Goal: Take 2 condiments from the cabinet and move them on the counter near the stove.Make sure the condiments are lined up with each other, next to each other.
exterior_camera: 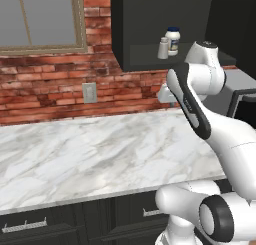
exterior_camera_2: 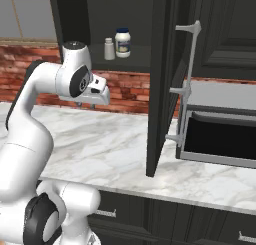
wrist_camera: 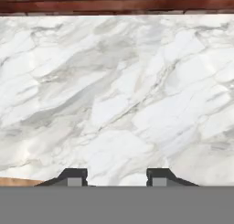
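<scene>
Pointing down at the worktop, the end effector hangs in the air with nothing in it. In the hand view its two dark fingertips stand apart, with bare marble between them — so it counts as open and empty. In the right base view the end effector sits at the end of the white arm, over the near part of the worktop and well away from the brick wall.

Up above is the dark cabinet, with its door swung open to the right. Two things stand on its shelf. One is a small grey shaker on the left. The other is a bigger white jar with a dark blue lid, just beside it on the right and a bit farther back. In the left base view the shaker and the jar stand close together — I cannot tell if they touch. Both are well above the end effector.

A window is on the far left, and a wall socket sits on the bricks below it. Dark drawers with silver handles run under the worktop. A dark microwave stands on the right side.
</scene>
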Available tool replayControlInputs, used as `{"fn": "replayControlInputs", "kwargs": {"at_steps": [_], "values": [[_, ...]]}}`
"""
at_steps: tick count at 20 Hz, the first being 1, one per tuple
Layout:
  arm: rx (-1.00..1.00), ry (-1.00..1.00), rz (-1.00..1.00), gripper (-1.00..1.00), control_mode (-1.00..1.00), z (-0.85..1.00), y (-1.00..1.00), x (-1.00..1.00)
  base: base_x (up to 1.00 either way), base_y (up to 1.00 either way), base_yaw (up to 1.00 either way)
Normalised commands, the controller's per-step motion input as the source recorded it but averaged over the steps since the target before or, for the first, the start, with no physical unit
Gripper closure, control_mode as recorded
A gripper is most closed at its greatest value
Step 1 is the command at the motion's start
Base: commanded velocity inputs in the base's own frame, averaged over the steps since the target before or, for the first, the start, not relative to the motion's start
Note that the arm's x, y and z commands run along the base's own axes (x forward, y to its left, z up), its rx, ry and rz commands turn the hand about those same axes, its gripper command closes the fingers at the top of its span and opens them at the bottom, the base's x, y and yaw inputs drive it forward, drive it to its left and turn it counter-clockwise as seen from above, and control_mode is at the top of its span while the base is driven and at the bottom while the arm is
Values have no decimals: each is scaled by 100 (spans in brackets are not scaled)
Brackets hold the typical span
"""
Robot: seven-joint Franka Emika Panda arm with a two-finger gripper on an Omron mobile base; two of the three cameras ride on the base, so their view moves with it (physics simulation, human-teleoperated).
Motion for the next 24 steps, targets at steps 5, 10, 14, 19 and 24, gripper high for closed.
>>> {"fn": "replayControlInputs", "kwargs": {"at_steps": [5,10,14,19,24], "values": [[-6,-22,0,-100,-100,9,0,0,0,0,0],[-14,-51,0,-100,-100,44,0,0,0,0,0],[-10,-52,0,-100,-100,51,0,0,0,0,0],[-4,-27,-1,-100,-100,54,-2,8,0,0,0],[12,-1,-5,-100,-100,41,-11,29,0,0,0]]}}
